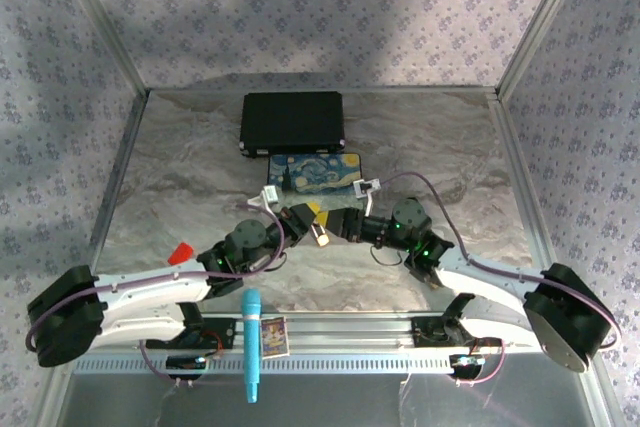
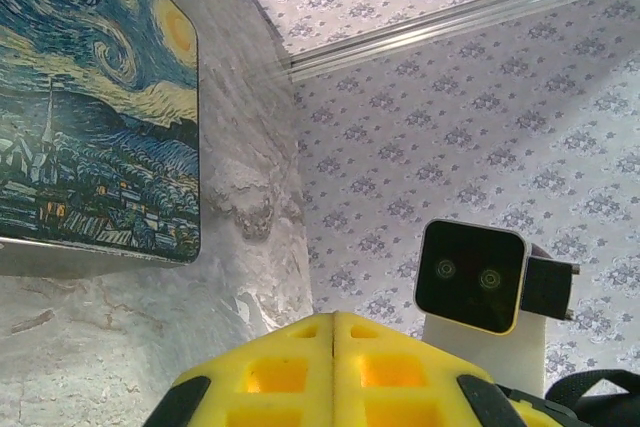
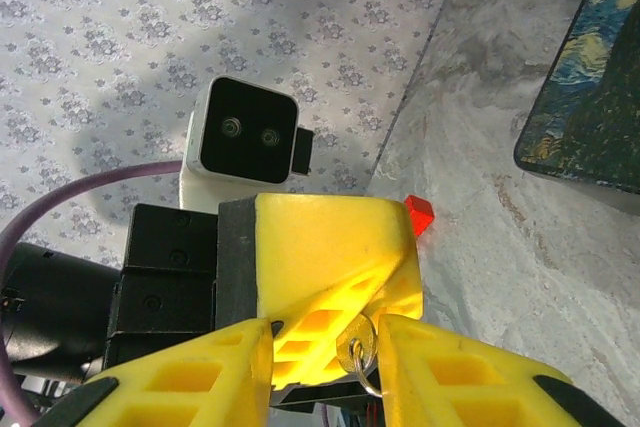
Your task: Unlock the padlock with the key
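Key point(image 3: 360, 352) sits in the gap of the half-open right claw point(image 3: 325, 335), right up against the shut left claw point(image 2: 333, 319) dead ahead. Can't tell if it's actually gripped.

In the right wrist view a silvery ring point(image 3: 358, 355) shows between the fingers of the right gripper point(image 3: 325, 337), its edge tucked behind one finger. Key or shackle cannot be told, nor whether it is gripped. The painted box point(image 3: 590, 97) runs off the right edge. From above, the pale piece point(image 1: 321, 234) just nearer than the painted box is too small to name.
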Controlling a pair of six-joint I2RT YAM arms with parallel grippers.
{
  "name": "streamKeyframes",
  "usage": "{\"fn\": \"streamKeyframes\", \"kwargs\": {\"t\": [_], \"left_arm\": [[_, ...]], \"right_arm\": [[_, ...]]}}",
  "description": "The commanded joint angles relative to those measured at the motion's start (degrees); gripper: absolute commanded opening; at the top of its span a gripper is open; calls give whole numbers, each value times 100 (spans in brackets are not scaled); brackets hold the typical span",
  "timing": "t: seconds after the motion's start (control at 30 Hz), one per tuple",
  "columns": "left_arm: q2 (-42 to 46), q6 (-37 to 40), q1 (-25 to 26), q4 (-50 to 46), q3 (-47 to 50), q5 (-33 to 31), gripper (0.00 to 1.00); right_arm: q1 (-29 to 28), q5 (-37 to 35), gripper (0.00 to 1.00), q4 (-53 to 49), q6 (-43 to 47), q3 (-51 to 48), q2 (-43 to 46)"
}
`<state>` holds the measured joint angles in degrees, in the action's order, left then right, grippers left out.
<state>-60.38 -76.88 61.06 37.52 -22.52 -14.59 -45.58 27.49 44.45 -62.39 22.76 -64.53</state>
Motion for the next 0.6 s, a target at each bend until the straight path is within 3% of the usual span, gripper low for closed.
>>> {"fn": "streamKeyframes", "kwargs": {"t": [0.0, 0.4, 0.57], "left_arm": [[306, 156, 64, 687, 49, 173, 0], [480, 112, 29, 744, 134, 217, 0], [396, 55, 29, 802, 159, 272, 0]], "right_arm": [[-81, 217, 34, 183, -122, 3, -138], [-204, 422, 31, 1139, -365, 190, -595], [-204, 449, 20, 1412, -447, 324, -825]]}}
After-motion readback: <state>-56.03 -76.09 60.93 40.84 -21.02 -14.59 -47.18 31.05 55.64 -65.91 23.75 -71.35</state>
